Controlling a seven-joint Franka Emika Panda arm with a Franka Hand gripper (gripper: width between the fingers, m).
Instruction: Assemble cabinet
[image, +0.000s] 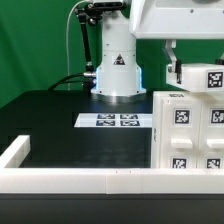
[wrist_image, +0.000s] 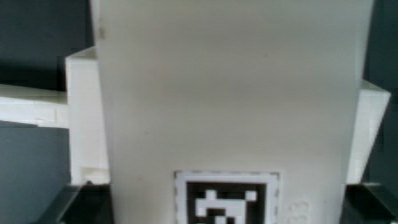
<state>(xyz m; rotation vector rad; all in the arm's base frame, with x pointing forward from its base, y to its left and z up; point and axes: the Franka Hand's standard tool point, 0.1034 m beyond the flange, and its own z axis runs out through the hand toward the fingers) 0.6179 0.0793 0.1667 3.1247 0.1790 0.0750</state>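
The cabinet (image: 190, 135) is a large white box with several black-and-white tags, standing on the black table at the exterior view's right. My gripper (image: 176, 66) hangs just above its top and is shut on a white tagged panel (image: 200, 76). In the wrist view the panel (wrist_image: 214, 90) fills the middle of the frame, with its tag (wrist_image: 228, 200) between my dark fingers (wrist_image: 68, 203). A white body (wrist_image: 79, 100) shows behind the panel; I cannot tell whether the panel touches it.
The marker board (image: 118, 121) lies flat in front of the robot's base (image: 118, 75). A long low white rail (image: 70, 180) runs along the table's front and turns up the exterior view's left side (image: 14, 150).
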